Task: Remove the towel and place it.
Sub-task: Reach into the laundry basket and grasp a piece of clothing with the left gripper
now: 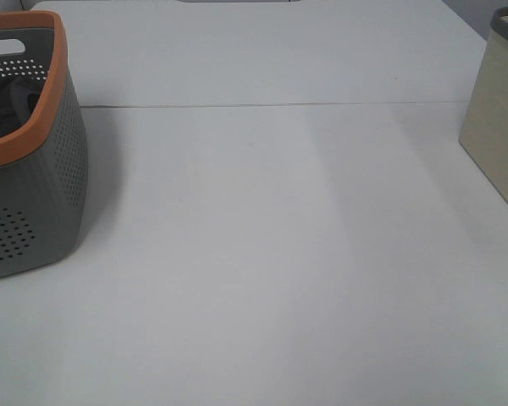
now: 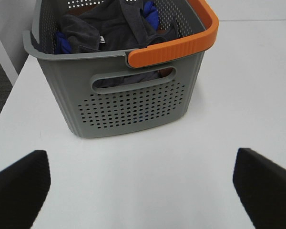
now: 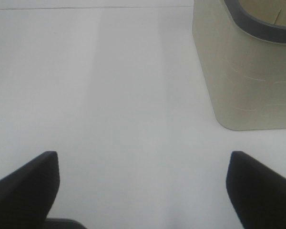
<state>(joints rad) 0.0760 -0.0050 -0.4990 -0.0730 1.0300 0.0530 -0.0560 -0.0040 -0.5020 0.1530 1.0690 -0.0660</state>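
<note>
The towel [image 2: 109,26] is a dark crumpled cloth lying on top of the pile inside a grey perforated basket [image 2: 133,107] with an orange rim. In the exterior high view the towel [image 1: 4,106] shows as a dark heap in the basket [image 1: 34,203] at the far left. My left gripper [image 2: 143,186] hovers open over bare table a short way in front of the basket's handle side, holding nothing. My right gripper [image 3: 143,186] is open and empty over the table, near a beige bin [image 3: 243,71]. Neither gripper shows in the exterior high view.
A bright blue cloth [image 2: 151,13] pokes out from under the towel in the basket. The beige bin [image 1: 499,127] stands at the right edge of the white table [image 1: 271,254]. A seam [image 1: 271,106] crosses the table at the back.
</note>
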